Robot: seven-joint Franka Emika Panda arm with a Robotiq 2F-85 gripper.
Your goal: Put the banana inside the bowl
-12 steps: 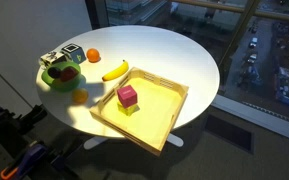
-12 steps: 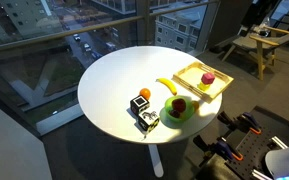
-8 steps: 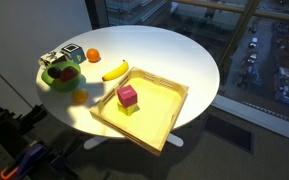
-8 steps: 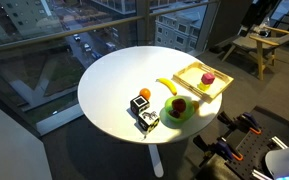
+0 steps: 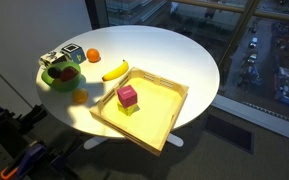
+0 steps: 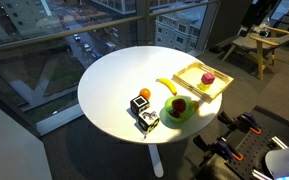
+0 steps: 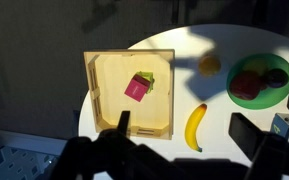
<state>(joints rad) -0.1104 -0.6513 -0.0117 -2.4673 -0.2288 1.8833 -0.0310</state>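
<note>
The yellow banana (image 7: 195,127) lies on the white round table between the wooden tray and the green bowl (image 7: 240,70). It also shows in both exterior views (image 5: 115,70) (image 6: 165,86), as does the bowl (image 5: 50,81) (image 6: 173,117). The bowl holds dark red fruit. My gripper (image 7: 185,121) is open and empty, high above the table, with its two fingers either side of the banana in the wrist view. The gripper shows in only one exterior view.
A square yellow wooden tray (image 7: 106,75) (image 5: 162,112) (image 6: 192,72) holds a pink block (image 7: 138,88). Oranges (image 5: 93,55) (image 5: 79,96) and a black-and-white box (image 5: 59,56) (image 6: 144,110) lie near the bowl. The table edge (image 5: 209,95) is near the tray.
</note>
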